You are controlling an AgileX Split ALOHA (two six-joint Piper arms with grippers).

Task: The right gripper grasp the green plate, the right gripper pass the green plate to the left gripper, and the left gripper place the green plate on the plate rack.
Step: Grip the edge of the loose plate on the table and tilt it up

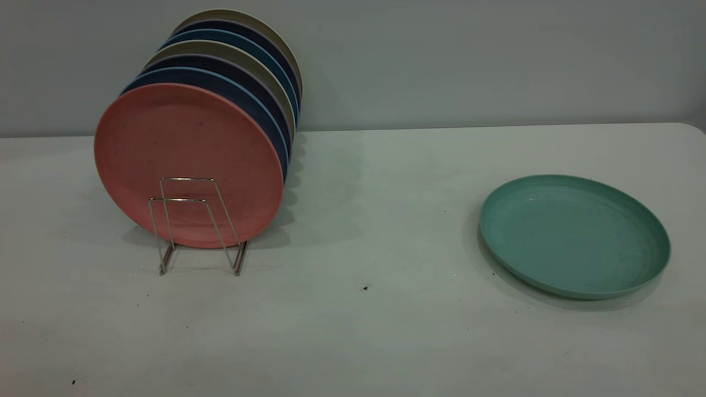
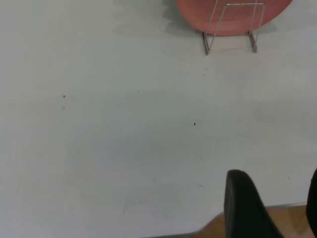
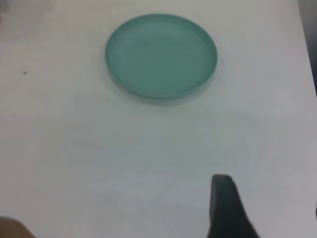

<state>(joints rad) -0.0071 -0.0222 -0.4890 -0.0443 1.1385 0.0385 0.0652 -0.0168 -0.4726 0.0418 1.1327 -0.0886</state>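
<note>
The green plate (image 1: 575,234) lies flat on the white table (image 1: 364,231) at the right, and it also shows in the right wrist view as the green plate (image 3: 161,54). At the left stands the plate rack (image 1: 196,223), its two front wire loops bare. Neither arm shows in the exterior view. My right gripper (image 3: 270,194) hovers over bare table well short of the plate, open and holding nothing. My left gripper (image 2: 276,174) is open and empty near the table's front edge, with the plate rack (image 2: 230,27) far ahead of it.
Several plates stand upright in the rack, a salmon-pink plate (image 1: 187,162) in front, blue and olive ones behind. A grey wall (image 1: 441,60) backs the table. Bare tabletop lies between rack and green plate. The table's front edge (image 2: 247,210) runs under the left gripper.
</note>
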